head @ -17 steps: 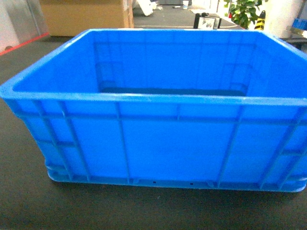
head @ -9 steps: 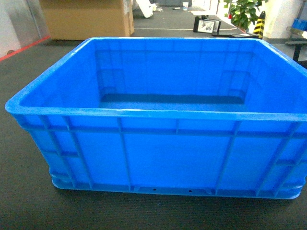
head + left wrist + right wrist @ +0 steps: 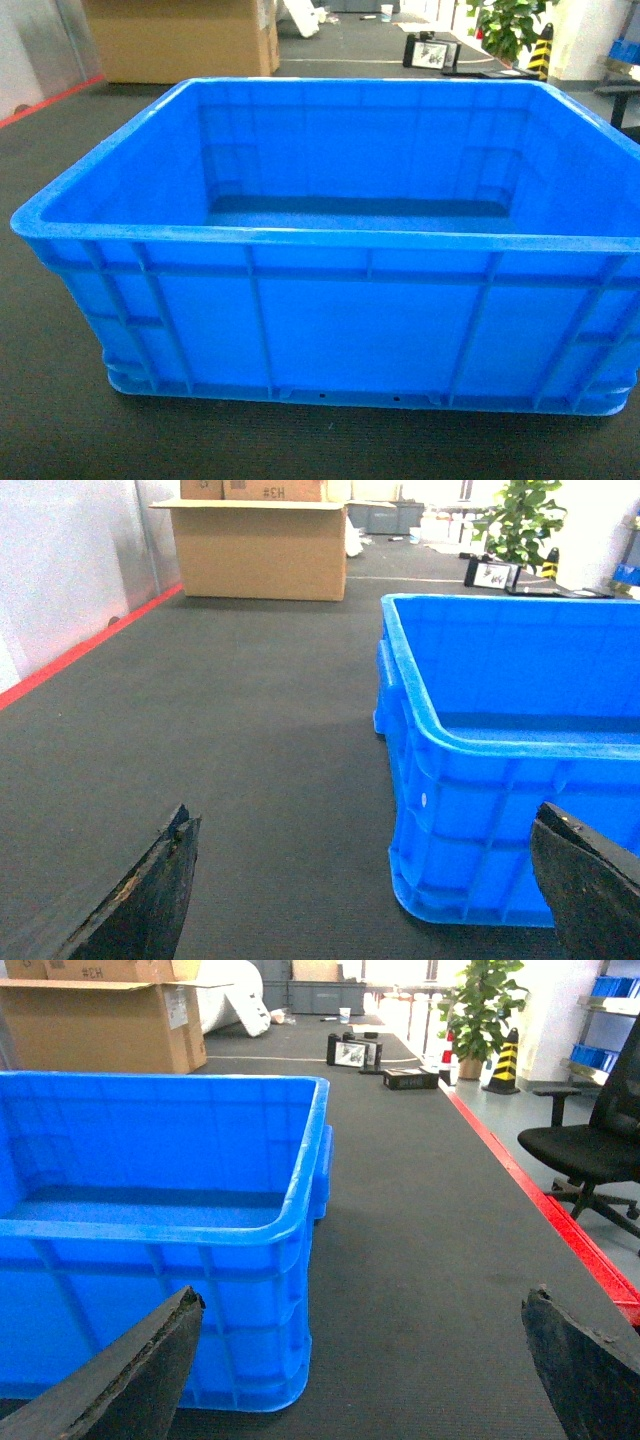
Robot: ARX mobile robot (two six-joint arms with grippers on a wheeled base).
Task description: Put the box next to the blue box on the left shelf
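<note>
While a cardboard carton [image 3: 180,38] stands behind, box [image 3: 340,250] sits.

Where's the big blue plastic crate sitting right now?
The big blue plastic crate sits on the dark floor mat, centred in the head view, between both open grippers.

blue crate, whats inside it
The blue crate looks empty: only a strip of its bare floor by the far wall shows. Its near wall hides the rest of the floor in every view.
</note>
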